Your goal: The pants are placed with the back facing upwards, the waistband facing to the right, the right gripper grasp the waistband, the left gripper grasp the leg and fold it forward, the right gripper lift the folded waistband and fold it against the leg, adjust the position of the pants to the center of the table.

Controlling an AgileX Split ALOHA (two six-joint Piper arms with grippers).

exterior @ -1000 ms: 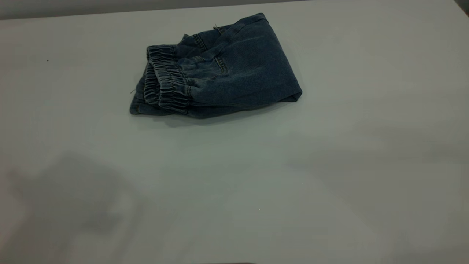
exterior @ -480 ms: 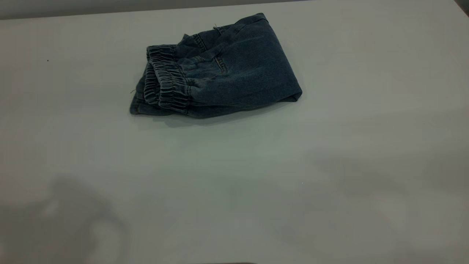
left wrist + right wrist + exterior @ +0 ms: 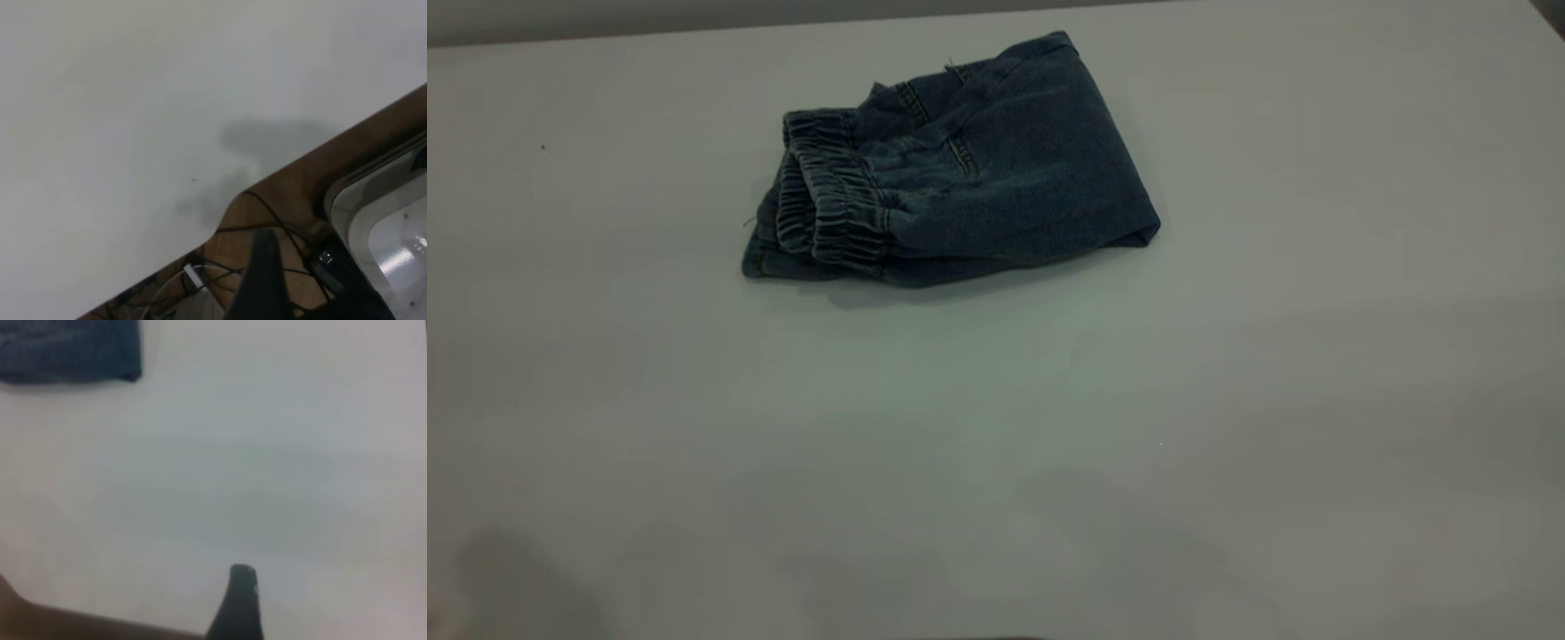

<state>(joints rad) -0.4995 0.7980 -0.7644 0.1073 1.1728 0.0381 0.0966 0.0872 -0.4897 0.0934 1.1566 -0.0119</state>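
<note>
Folded pants [image 3: 951, 164] lie on table [image 3: 1049, 427], upper middle of exterior frame, elastic waistband [image 3: 827, 200] at left end. No gripper touching them. Left gripper [image 3: 263, 280] over table edge, right gripper [image 3: 239, 603] over bare table; whether either is open, cannot tell.

We see a pale grey desk [image 3: 1227, 400] filling nearly the whole exterior view, with a darker band of wall along its far edge. Soft shadows lie across the near part of its surface. In the left wrist view the desk's edge runs diagonally, and past it lies a brown wooden surface [image 3: 347, 160]. On that wood we make out a tangle of thin black cables [image 3: 280, 223], a white cable [image 3: 193, 275] and a pale plastic housing [image 3: 387, 227] with a rounded corner.
</note>
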